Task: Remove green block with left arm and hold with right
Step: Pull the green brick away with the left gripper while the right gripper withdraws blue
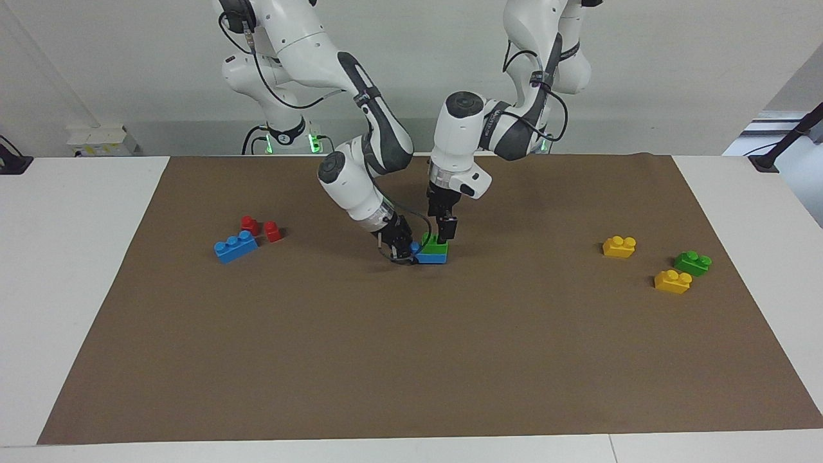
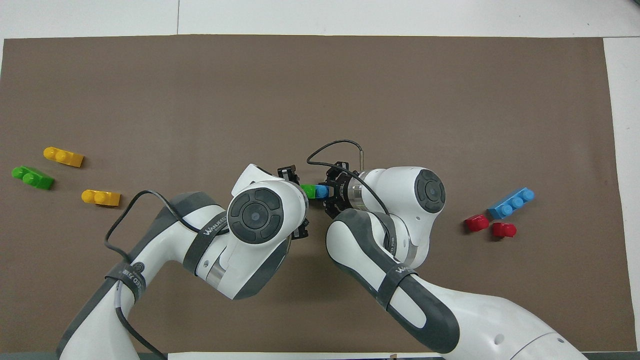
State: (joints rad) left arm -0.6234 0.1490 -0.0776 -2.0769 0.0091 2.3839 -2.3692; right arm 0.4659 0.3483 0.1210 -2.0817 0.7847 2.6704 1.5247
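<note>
Reaching for green block (image 1: 437, 245) (stacked): left claw (image 1: 445, 236).

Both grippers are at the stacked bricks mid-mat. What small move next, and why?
Probably lower the left gripper and close it: it is open above the green block, which still sits on the blue brick, and the right gripper is down at that brick's end, seemingly bracing it.
</note>
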